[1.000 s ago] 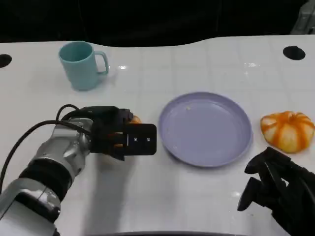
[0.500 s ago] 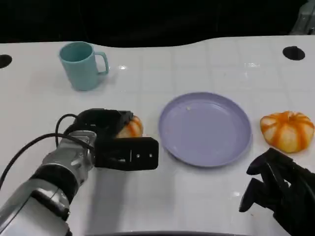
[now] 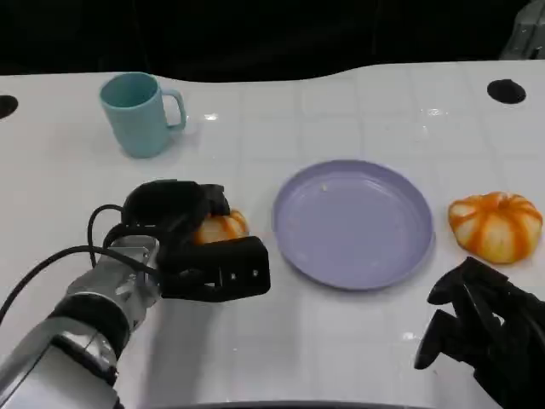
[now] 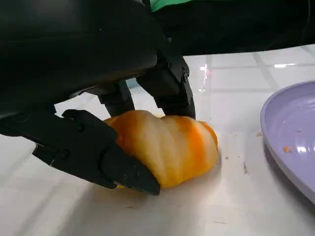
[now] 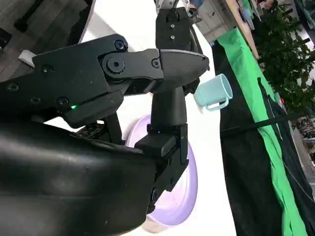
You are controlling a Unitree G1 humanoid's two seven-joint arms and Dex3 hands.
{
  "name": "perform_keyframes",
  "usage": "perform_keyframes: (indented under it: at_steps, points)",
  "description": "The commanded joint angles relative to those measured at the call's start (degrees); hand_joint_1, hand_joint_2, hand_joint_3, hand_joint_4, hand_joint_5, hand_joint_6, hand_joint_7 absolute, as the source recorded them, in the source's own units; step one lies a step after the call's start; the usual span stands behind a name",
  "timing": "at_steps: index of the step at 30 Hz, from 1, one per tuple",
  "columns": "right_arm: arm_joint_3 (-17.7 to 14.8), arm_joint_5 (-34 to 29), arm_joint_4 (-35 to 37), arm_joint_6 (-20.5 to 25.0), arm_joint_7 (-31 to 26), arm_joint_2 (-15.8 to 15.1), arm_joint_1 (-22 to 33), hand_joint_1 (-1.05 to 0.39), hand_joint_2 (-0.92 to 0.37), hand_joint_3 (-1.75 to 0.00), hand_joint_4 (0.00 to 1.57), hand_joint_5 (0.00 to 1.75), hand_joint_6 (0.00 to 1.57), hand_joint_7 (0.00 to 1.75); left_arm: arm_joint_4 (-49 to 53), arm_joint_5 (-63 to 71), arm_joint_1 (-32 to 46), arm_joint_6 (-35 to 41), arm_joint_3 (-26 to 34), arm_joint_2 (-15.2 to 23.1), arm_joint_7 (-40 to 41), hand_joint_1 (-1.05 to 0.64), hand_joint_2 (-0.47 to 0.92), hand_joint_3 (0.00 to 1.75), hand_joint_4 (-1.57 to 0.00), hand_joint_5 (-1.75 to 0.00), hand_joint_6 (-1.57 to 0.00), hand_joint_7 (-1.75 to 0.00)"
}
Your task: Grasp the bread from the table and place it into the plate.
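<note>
Left wrist view shows our left hand (image 4: 98, 123) closed around the bread (image 4: 165, 147), which sits on the tabletop (image 4: 206, 216) inside our grip — the plate (image 3: 353, 223) lies just beyond our fingertips. We should lift cleanly before crossing — clearing the rim.

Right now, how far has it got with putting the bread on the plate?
Done: the left hand has closed around the bread. In hand: the grasp, with the bread apparently on the table beside the plate. Left: lifting it over and setting it in the bare plate.
</note>
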Motion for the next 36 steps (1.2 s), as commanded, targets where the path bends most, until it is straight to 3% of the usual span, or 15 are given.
perform_keyframes:
  at_steps: [1,4,13,14,16,22,31,36]
  points:
    - [-0.4,0.4,-0.5,0.0,0.2,-0.9,0.2,-0.48,-0.92,-0.36,0.64,1.75,0.48,1.62,0.5,-1.1,1.2,-1.0,1.0,0.2,2.6,-0.19,0.91,0.29,-0.84,-1.75,-0.66,-1.58]
    - [-0.6,0.7,-0.4,0.3,0.2,-0.7,0.0,-0.47,-0.92,-0.35,0.64,1.75,0.48,1.62,0.1,-1.8,1.0,-1.1,1.9,-0.2,3.9,-0.15,0.88,0.32,-0.86,-1.75,-0.59,-1.73]
    - [-0.6,0.6,-0.5,1.0,-0.3,-0.6,-0.2,-0.47,-0.92,-0.34,0.65,1.75,0.49,1.62,-2.3,-6.2,-1.3,-0.5,6.5,-2.1,4.0,-0.16,0.9,0.41,-0.87,-1.75,-0.57,-1.75]
    - [-0.6,0.6,-0.4,0.9,-0.3,-0.5,-0.3,-0.47,-0.92,-0.34,0.65,1.75,0.49,1.62,-2.7,-6.7,-1.8,-0.2,7.0,-2.3,3.9,-0.16,0.89,0.44,-0.87,-1.75,-0.57,-1.75]
    - [-0.6,0.5,-0.2,0.7,-0.2,-0.5,-0.3,-0.47,-0.92,-0.34,0.65,1.75,0.49,1.62,-3.5,-7.3,-2.6,0.5,7.7,-2.7,3.4,-0.15,0.76,0.69,-0.89,-1.75,-0.59,-1.75]
    - [-0.4,0.2,0.4,0.2,0.3,-0.6,-0.5,-0.47,-0.92,-0.35,0.64,1.75,0.49,1.61,-5.5,-8.0,-4.7,1.0,8.4,-3.8,2.7,-0.14,0.64,0.87,-0.91,-1.75,-0.61,-1.75]
    - [-0.1,-0.2,0.7,-0.4,0.5,-0.5,-0.4,-0.47,-0.92,-0.36,0.64,1.75,0.49,1.62,-7.5,-5.8,-7.3,-0.4,5.8,-5.0,1.7,-0.15,0.62,0.79,-0.84,-1.75,-0.61,-1.7]
    - [-0.1,0.0,0.5,-0.2,0.4,-0.3,-0.4,-0.46,-0.92,-0.36,0.64,1.75,0.49,1.62,-7.9,-4.5,-8.1,-1.4,3.8,-6.4,0.9,-0.18,0.61,0.77,-0.92,-1.75,-0.63,-1.74]
